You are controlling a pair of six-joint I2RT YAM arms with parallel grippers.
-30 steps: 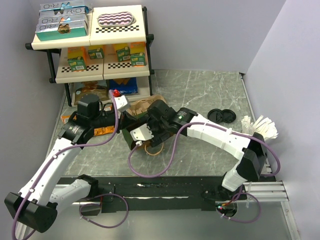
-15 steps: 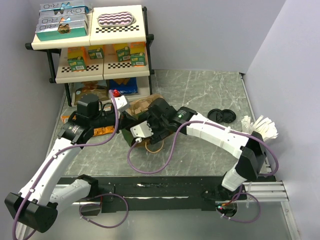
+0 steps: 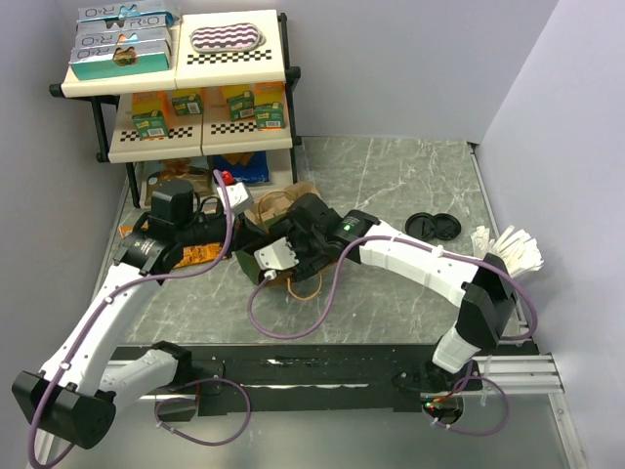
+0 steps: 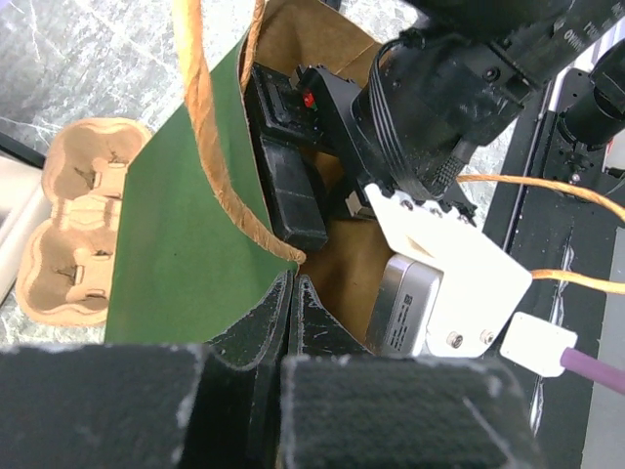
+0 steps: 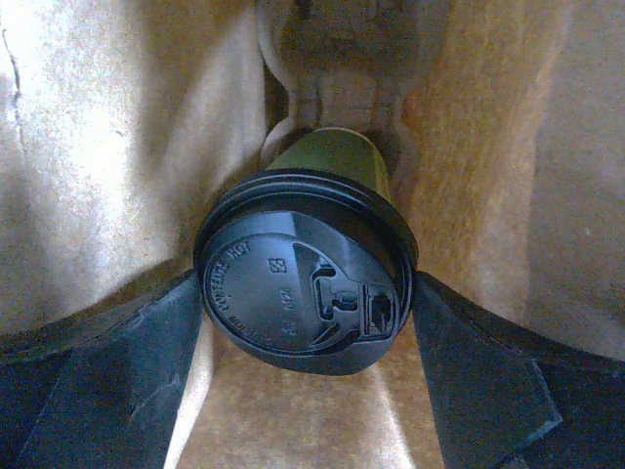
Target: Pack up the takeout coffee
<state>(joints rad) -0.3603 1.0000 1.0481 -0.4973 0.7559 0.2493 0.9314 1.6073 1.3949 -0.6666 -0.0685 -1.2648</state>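
Seen from above, the white left arm [image 3: 98, 313] and right arm [image 3: 420, 259] meet at a green-faced brown paper bag [image 3: 281, 205] on the grey marbled table [image 3: 410, 176]. At the left wrist, the left gripper [image 4: 290, 313], pressed together, pinches the bag's green wall below its twisted paper handle [image 4: 210, 166]; a tan moulded-pulp carrier [image 4: 73, 234] lies outside. At the right wrist, the right gripper [image 5: 308, 293], spread wide, clamps the glossy round black lid [image 5: 293, 283] of the takeout coffee [image 5: 332, 156], a small green paper cup deep inside the bag, possibly seated already in the dim far end. Light and crushable, it is best held at the stiff lidded rim.
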